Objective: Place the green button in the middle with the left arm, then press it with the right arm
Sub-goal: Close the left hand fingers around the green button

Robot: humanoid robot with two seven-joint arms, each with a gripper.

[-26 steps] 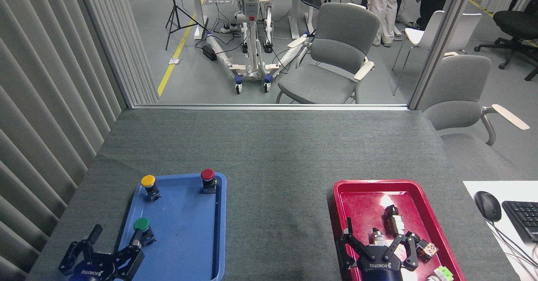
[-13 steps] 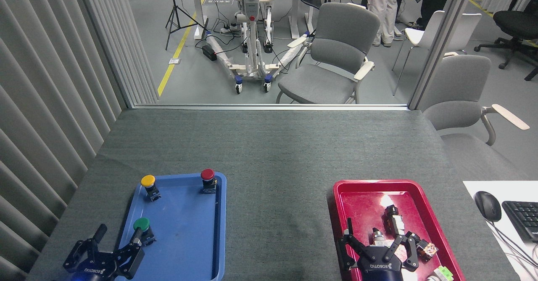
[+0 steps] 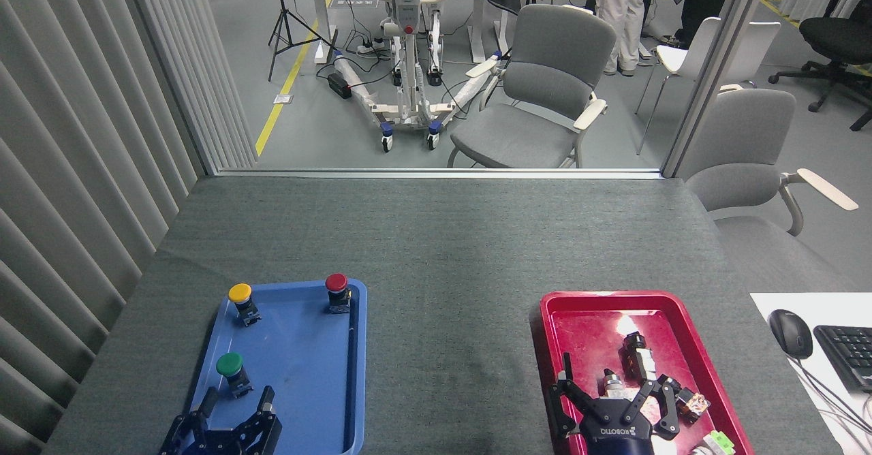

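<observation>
The green button [image 3: 230, 366] stands upright on the left side of the blue tray [image 3: 306, 366], its domed cap up. My left gripper [image 3: 236, 399] is open just in front of it at the tray's near end, fingers spread and pointing toward the button without touching it. My right gripper [image 3: 610, 387] hangs open over the near part of the red tray [image 3: 586, 319], fingers splayed, holding nothing. Between the two trays lies the middle [image 3: 449, 346], a strip of dark grey cloth.
A yellow button [image 3: 240, 295] and a red button [image 3: 336, 285] stand at the blue tray's far end. Small parts [image 3: 637, 353] lie in the red tray. A mouse [image 3: 790, 333] and a keyboard [image 3: 848, 353] sit at the right edge. Chairs stand beyond the table.
My left gripper has moved right from the tray's left rim to a spot over the tray, directly in front of the green button. The right gripper and the buttons have stayed put.
</observation>
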